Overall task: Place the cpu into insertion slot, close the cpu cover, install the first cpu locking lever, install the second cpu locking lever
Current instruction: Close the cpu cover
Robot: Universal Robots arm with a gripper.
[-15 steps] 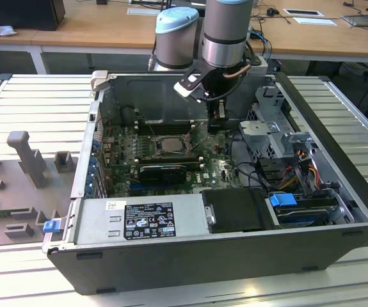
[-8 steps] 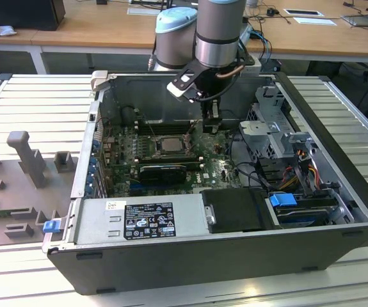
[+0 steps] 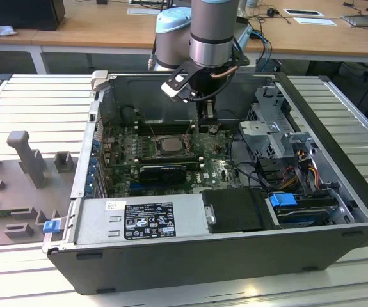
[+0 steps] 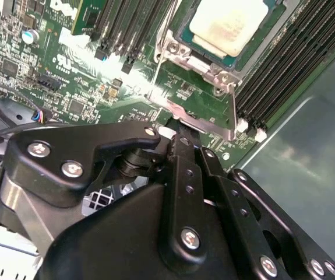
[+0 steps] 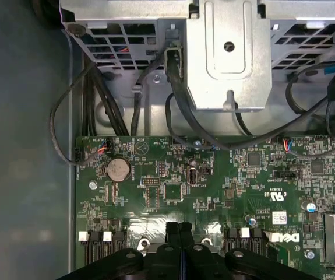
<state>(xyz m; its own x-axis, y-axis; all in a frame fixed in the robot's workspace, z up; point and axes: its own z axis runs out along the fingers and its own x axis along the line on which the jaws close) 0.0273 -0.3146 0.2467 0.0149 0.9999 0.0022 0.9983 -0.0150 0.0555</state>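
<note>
1. The cpu [image 4: 228, 26], a thin, flat, pale beige square with a dull face, lies seated in the insertion slot [image 4: 182, 51], whose shiny silver metal rim frames it.
2. Long black ribbed memory slots [image 4: 289, 64] run just beside the insertion slot, on a green circuit board [image 5: 155, 192] dotted with small parts.
3. A thin bright metal strip [image 4: 205, 123], the edge of the open cpu cover, stands up off the board next to the insertion slot.
4. The gripper [image 5: 179, 228], made of matte black bolted links, hangs near the insertion slot. Its two fingers are pressed together with nothing visible between them, and the tips are at the strip; contact cannot be told.
5. In the exterior view the gripper [image 3: 204, 118] reaches into an open dark metal computer case [image 3: 222, 256], just beside the insertion slot.
</note>
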